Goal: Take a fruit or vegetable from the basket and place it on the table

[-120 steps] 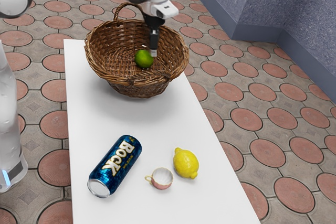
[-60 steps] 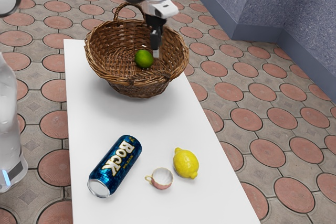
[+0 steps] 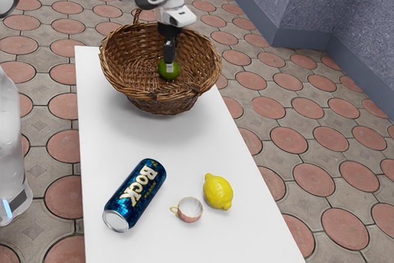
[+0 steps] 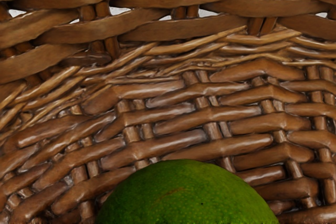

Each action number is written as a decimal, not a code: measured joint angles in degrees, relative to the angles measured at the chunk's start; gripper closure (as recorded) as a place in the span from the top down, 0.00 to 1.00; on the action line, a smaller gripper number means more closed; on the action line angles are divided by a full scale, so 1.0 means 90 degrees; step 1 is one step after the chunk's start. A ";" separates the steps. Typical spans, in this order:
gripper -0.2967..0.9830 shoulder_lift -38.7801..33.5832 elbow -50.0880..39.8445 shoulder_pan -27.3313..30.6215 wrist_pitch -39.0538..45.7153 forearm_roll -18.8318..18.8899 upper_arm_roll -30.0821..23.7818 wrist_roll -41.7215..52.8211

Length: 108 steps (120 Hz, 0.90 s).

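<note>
Gripper (image 3: 169, 66) shifted toward exterior view's left since earlier frame; tip now overlaps lime (image 3: 176, 71). Lime lies in basket (image 3: 163, 104), woven floor visible between it and wall. Basket rim surrounds work area. Can, (image 3: 135, 195) cup (image 3: 190, 209) and lemon (image 3: 218, 192) lie on table (image 3: 154, 143), well apart from basket. Lime partly hidden behind gripper, cut off in wrist view. Contact unclear; jaw opening cannot be told.

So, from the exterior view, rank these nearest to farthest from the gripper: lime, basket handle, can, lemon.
1. Lime: inside the basket, right at the gripper.
2. Handle: at the basket's far rim.
3. Can and lemon: on the table, at the exterior view's left and right of the teacup; too close to call.
</note>
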 joint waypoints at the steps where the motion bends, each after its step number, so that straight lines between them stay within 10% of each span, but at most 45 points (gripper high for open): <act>1: 0.77 0.0000 -0.0005 0.0002 0.0001 -0.0001 0.0002 0.0001; 74: 0.77 0.0253 -0.0215 0.0035 0.0139 -0.0051 0.0031 0.0039; 108: 0.62 0.0262 -0.0260 0.0024 0.0328 -0.0283 0.0165 -0.0019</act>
